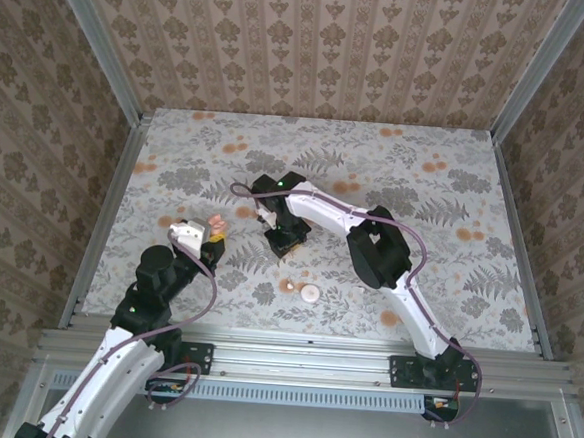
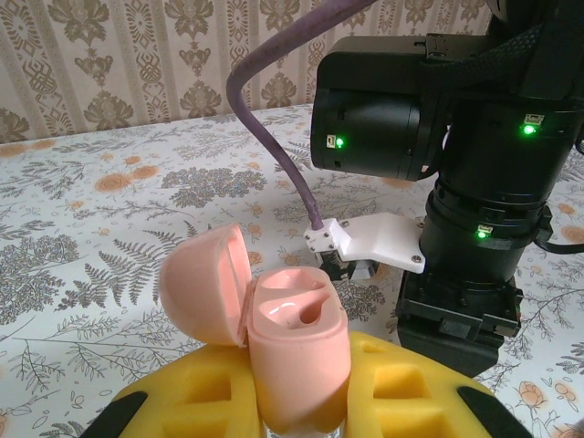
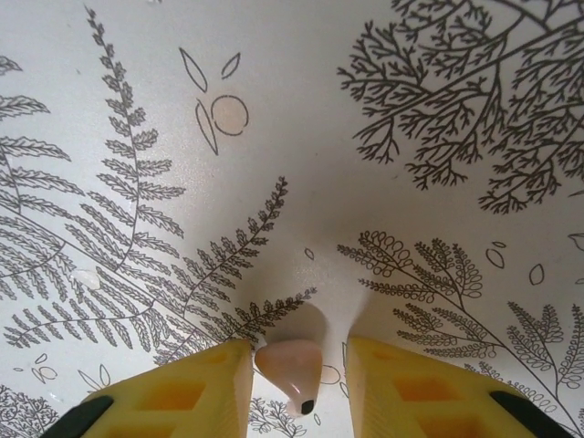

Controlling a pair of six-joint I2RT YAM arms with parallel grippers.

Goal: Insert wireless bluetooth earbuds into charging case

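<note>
You could not see the earbud point(image 3: 290, 363) from above, because the right gripper point(image 1: 285, 241) stood over it near the middle of the tabletop point(image 1: 438, 279). Its wrist camera showed the bud lying on the tabletop between the yellow pads point(image 3: 196, 388), dark tip toward the camera. The jaws were narrow: the left pad almost touched it, and a slim gap showed on the right.

Your left gripper point(image 2: 301, 388) was clamped on the case point(image 2: 297, 351), toward the left front of the tabletop. The lid point(image 2: 205, 283) was hinged open to the left. You could not tell whether the glossy hollow inside held a bud.

A second earbud point(image 1: 310, 292) lay near the front edge, just beside an orange flower spot point(image 1: 287, 284). The right arm crowded close behind the open case. Open room lay toward the back and right edges.
</note>
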